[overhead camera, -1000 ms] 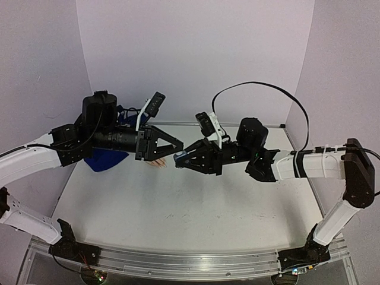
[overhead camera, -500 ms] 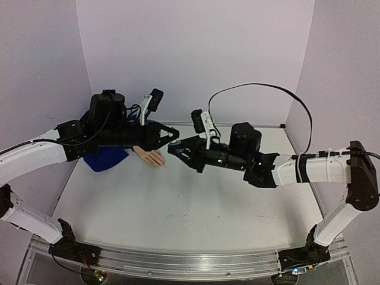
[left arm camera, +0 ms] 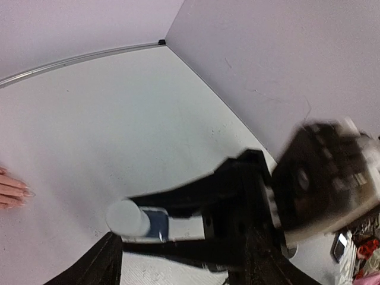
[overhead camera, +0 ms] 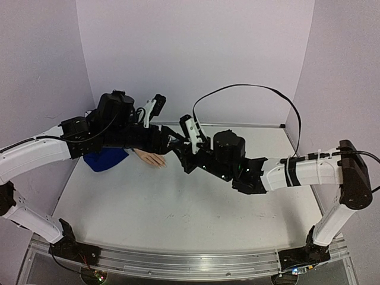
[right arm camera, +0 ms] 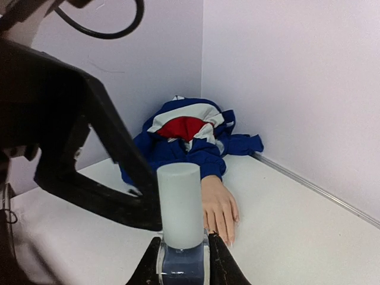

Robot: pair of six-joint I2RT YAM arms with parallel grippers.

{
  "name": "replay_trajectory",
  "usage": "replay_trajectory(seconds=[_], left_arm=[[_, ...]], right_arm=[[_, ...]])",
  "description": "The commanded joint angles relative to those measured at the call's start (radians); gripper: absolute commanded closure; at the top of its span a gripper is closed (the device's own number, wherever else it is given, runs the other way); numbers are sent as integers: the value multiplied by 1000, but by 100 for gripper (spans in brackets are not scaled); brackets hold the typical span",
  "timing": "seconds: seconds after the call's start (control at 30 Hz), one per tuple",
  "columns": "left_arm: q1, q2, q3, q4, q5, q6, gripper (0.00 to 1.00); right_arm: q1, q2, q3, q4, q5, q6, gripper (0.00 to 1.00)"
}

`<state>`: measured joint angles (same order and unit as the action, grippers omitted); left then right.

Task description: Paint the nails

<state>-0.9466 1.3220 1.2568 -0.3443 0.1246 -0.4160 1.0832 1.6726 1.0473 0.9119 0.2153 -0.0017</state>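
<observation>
White-shelled arms (overhead camera: 35, 154) with black joints; black left gripper (overhead camera: 169, 140) and right gripper (right arm camera: 181, 261); a thin black cable (overhead camera: 249, 87) on the right arm; black bases (overhead camera: 71, 246).

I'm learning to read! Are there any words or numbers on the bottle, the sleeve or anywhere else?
None can be read. The bottle in the right gripper shows no label, the sleeve only colours. The colourful bits at the left wrist view's corner are too blurred.

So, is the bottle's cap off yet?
No: the right wrist view shows the white cap seated on the blue-based bottle, which is clamped in the right gripper.
</observation>
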Motion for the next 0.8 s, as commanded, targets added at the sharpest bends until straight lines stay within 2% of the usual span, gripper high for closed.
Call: replay_trajectory(seconds=[0.0, 0.13, 0.2, 0.27, 0.47, 0.77], left_arm=[[0, -92, -3, 44, 102, 22, 21], [28, -134, -52, 107, 209, 16, 17], [34, -130, -55, 121, 260, 10, 17], [34, -115, -51, 128, 309, 8, 17], [23, -61, -17, 170, 460, 10, 26], [15, -32, 13, 175, 440, 18, 45]], right_arm=[[-139, -118, -53, 87, -489, 114, 100], [-242, -147, -90, 119, -915, 210, 100], [-267, -148, -92, 133, -1081, 245, 100], [-267, -145, -89, 155, -1162, 278, 100], [-269, -108, -86, 317, -1255, 412, 100], [-266, -61, -79, 400, -1300, 483, 100]])
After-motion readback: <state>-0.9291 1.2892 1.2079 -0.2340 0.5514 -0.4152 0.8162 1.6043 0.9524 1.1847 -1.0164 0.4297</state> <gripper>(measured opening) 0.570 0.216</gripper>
